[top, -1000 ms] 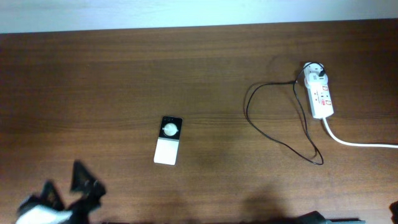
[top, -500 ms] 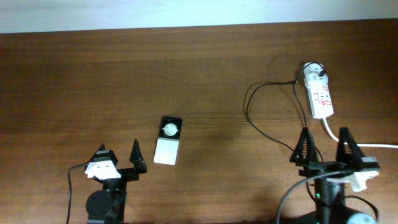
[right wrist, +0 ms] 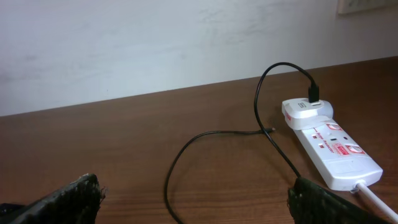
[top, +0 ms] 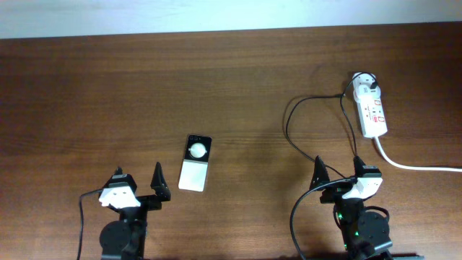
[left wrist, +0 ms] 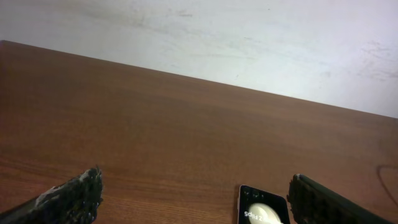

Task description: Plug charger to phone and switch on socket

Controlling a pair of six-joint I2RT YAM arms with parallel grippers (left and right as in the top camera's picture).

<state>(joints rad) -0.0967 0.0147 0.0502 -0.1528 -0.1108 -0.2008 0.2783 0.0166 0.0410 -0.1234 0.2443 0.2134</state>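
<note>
The phone lies flat at table centre-left, its top part black with a round white sticker, its lower part white. It also shows in the left wrist view, just inside the right finger. My left gripper is open and empty, just left of the phone. The socket lies at the right rear. The charger's white adapter sits in it. The thin black cable loops left and forward. My right gripper is open and empty over the cable's near loop.
The socket's thick white cord runs off to the right edge. A pale wall stands behind the table's far edge. Bare brown wood lies between phone and cable.
Both arms have come into view from the front edge. Over the last half second the right gripper shifted left over the cable loop. The phone and socket have stayed put.
</note>
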